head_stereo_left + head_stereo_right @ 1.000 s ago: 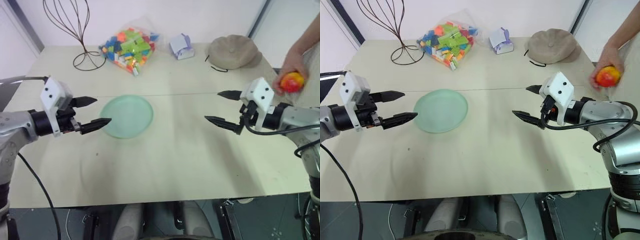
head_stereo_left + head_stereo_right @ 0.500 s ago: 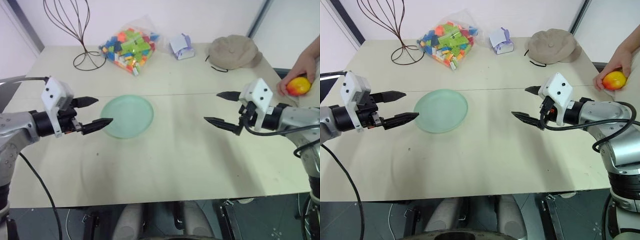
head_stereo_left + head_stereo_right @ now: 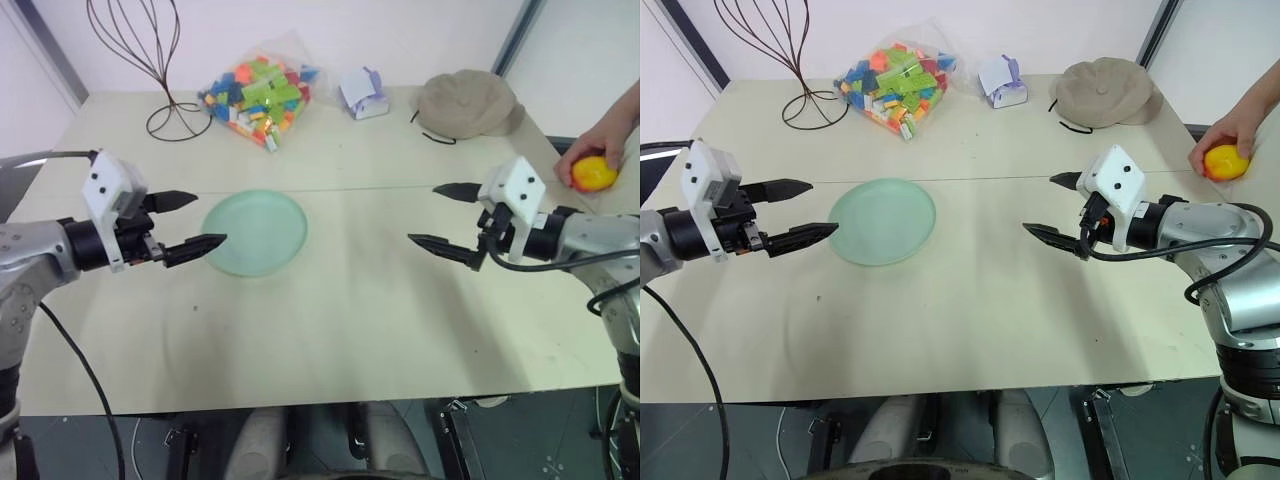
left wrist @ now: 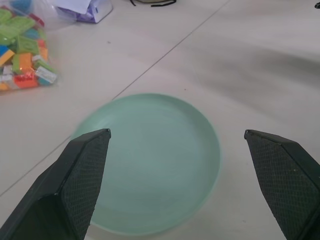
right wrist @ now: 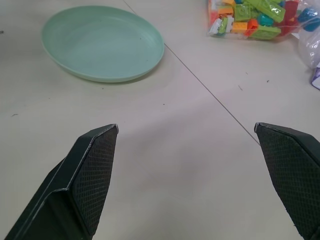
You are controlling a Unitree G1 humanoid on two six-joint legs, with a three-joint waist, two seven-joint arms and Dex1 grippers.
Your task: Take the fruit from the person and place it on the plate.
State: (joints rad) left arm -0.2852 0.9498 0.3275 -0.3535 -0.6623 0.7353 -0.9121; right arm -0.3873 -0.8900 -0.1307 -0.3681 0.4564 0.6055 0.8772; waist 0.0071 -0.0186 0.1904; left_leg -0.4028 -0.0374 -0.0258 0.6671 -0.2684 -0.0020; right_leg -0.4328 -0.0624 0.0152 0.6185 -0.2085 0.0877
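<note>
- Two grippers hover over the table, left gripper [image 3: 190,222] and right gripper [image 3: 443,217], fingers spread wide, empty.
- The plate [image 3: 255,232] lies bare just beyond the left one.
- Far right, the person's hand [image 3: 1232,132] cups the fruit [image 3: 1225,162] at the table edge.

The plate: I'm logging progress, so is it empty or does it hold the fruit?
Empty. The plate shows a bare green surface; the fruit is under the person's hand at the table's right edge.

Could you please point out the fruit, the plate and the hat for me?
fruit [image 3: 1225,162]: right eye view, middle of its yellow skin.
plate [image 3: 255,232]: left eye view, its bare centre.
hat [image 3: 1104,91]: right eye view, its crown.
</note>
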